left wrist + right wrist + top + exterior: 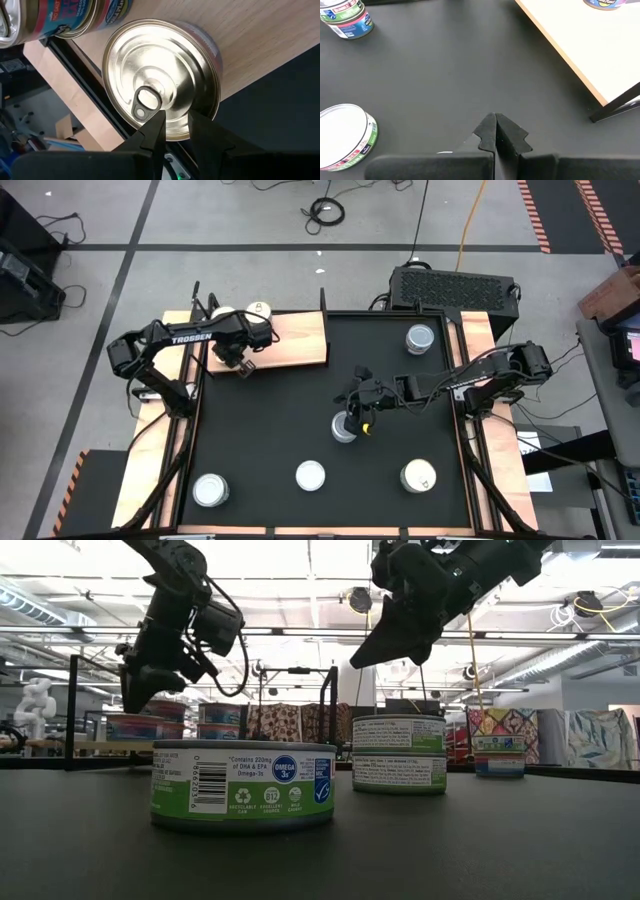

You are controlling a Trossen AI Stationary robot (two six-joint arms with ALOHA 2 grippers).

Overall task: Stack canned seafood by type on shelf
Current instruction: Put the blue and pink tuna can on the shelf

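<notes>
tins sit scattered over the black table [270, 410], and the wooden shelf [295, 340] lies at its far left corner. left gripper [243, 363] hangs over the shelf's near edge, its fingers [154, 131] a little apart and holding nothing, tips poised just above a gold-topped tin [161, 77] whose pull-tab faces them; that tin lies on the shelf by its edge. two more tins [255, 311] stand side by side at the shelf's far left, just beside the arm. along the table's near edge stand tins well apart: a stack of two at the left [210, 490], a pale-topped one [310, 475] in the middle, another [418, 476] to the right. near the table's centre stands a stack of two green-labelled tins [344, 427], and the right gripper [360, 392] hovers just beyond it, fingers [510, 132] pressed together and empty. one last stack of two tins stands alone at the far right of the table.
</notes>
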